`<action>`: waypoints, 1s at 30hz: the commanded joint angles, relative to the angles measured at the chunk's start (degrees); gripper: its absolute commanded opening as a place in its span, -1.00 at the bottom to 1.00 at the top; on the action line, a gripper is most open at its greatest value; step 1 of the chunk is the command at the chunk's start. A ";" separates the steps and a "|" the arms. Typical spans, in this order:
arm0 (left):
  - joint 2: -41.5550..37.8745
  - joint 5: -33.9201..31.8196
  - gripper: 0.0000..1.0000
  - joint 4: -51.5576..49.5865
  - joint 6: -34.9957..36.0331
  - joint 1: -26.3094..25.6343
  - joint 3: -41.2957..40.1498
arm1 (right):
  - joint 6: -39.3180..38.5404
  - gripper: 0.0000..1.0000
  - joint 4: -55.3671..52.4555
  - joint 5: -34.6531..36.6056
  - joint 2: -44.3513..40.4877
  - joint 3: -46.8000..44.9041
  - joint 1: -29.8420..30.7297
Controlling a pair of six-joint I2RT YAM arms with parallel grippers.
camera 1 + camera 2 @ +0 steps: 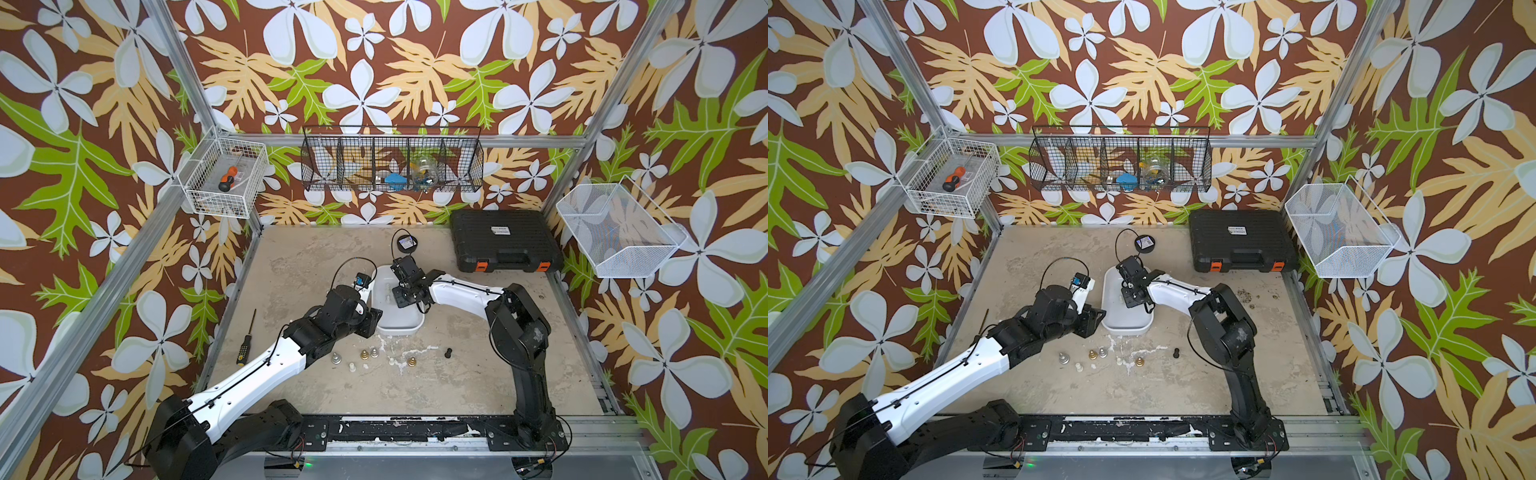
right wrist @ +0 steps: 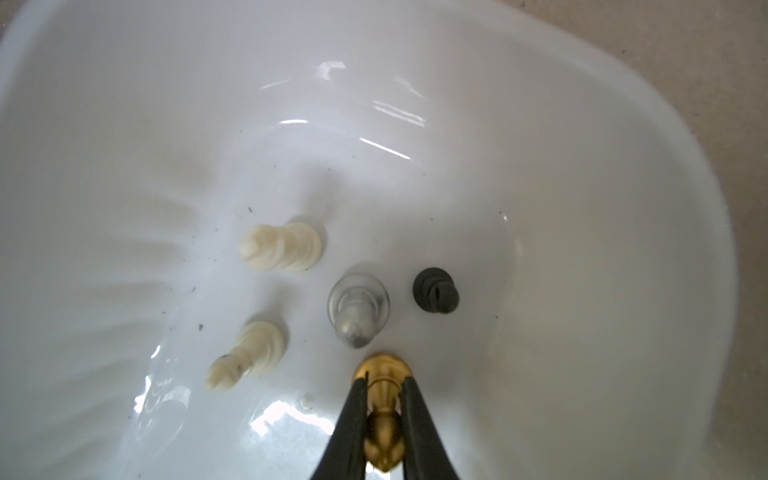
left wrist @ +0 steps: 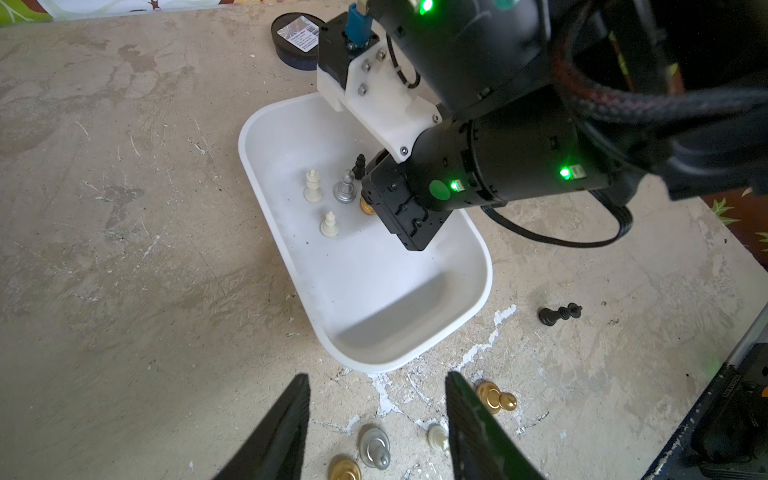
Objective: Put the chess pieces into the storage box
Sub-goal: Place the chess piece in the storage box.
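The white storage box point(image 1: 400, 330) point(image 3: 478, 249) lies mid-table. Inside it stand two cream chess pieces point(image 2: 282, 247) point(image 2: 249, 357), a silver one point(image 2: 357, 307) and a black one point(image 2: 436, 290). My right gripper point(image 2: 384, 380) point(image 1: 401, 291) reaches down into the box, shut on a gold chess piece point(image 2: 382, 399) whose base is at the box floor. My left gripper point(image 3: 378, 376) hangs open and empty just in front of the box. Below it several pieces stand on the table: gold point(image 3: 496, 398), cream point(image 3: 437, 436), silver point(image 3: 374, 446). A black piece point(image 3: 559, 314) lies on its side.
A black round puck point(image 1: 406, 242) sits behind the box. The black case with orange latches point(image 1: 505, 239) fills the back right corner. A screwdriver point(image 1: 246, 343) lies at the table's left edge. Wire baskets point(image 1: 224, 183) hang on the walls.
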 commanded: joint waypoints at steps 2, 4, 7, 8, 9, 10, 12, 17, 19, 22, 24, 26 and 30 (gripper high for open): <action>0.19 0.31 0.09 0.26 0.27 0.05 0.08 | 0.35 -0.59 0.36 0.48 0.54 0.11 0.07; 0.17 0.31 0.09 0.24 0.36 0.05 0.07 | 0.26 -0.55 0.23 0.44 0.57 0.19 0.08; 0.10 0.20 0.09 0.24 0.29 0.05 0.16 | 0.26 -0.51 0.01 0.54 0.51 0.21 0.08; 0.11 0.20 0.10 0.18 0.29 0.05 0.17 | 0.26 -0.51 0.02 0.49 0.40 0.21 0.09; 0.12 0.18 0.10 0.24 0.30 0.05 0.16 | 0.26 -0.50 0.06 0.62 0.30 0.25 0.02; 0.15 0.22 0.10 0.22 0.29 0.05 0.16 | 0.33 -0.49 -0.15 0.62 0.29 0.45 0.07; 0.19 0.13 0.10 0.17 0.31 0.05 0.17 | 0.18 -0.45 -0.30 0.70 0.05 0.78 0.04; -0.18 -1.14 0.10 0.14 -0.34 0.05 0.12 | -0.07 -0.31 -1.52 0.26 -1.52 2.17 0.16; -0.70 -1.70 0.11 0.23 -0.60 0.05 -0.01 | -0.35 -0.25 -2.02 -0.47 -2.97 2.46 0.13; -1.79 -2.40 0.11 0.73 -1.31 0.05 -0.34 | -0.57 -0.19 -2.72 -1.51 -6.11 2.24 0.34; -2.56 -2.75 0.11 1.42 -2.40 0.05 -0.84 | -0.49 -0.17 -3.24 -2.18 -9.00 1.49 0.52; -3.05 -3.18 0.10 0.63 -5.92 0.05 -0.42 | -0.49 -0.14 -2.46 -2.87 -13.40 -1.22 0.57; -2.80 -6.02 0.10 -8.67 -15.10 0.05 4.17 | -1.97 -0.11 9.09 -7.13 -27.12 -15.35 0.70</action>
